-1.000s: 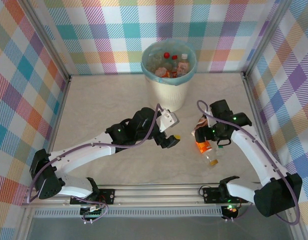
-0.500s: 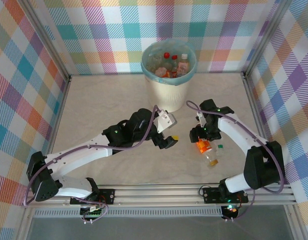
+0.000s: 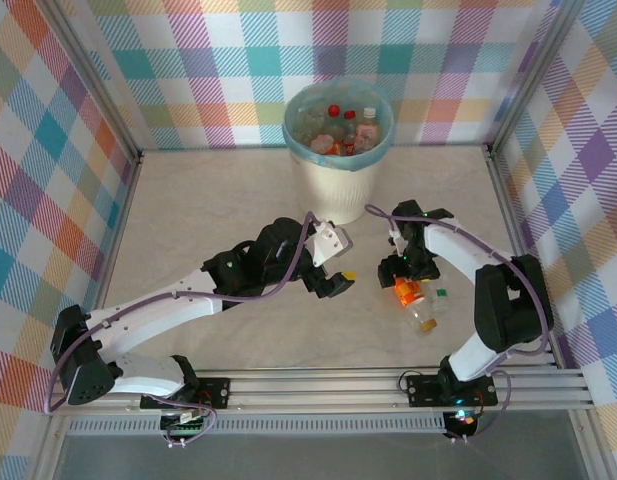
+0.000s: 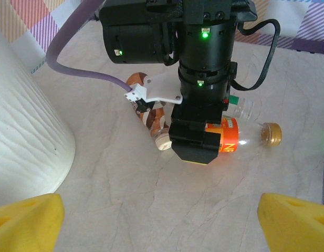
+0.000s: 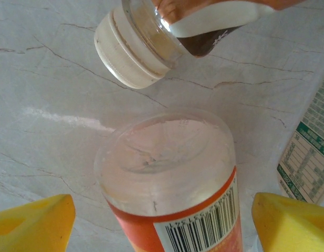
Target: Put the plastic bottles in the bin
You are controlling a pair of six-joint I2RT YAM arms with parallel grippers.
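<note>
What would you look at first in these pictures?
Probably the big white bin at the back of the table, with bottles piled inside it. Next comes the orange-labelled bottle lying on the table's right side, with the right arm's yellow fingers spread open on either side of it. A brown-labelled bottle lies right beside it.

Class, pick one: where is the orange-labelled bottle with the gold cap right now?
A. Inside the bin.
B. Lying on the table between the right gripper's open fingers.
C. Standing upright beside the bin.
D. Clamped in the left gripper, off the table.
B: the orange-labelled bottle lies on its side on the table, and the right gripper is over it with its yellow fingers spread to either side, not closed on it.
</note>
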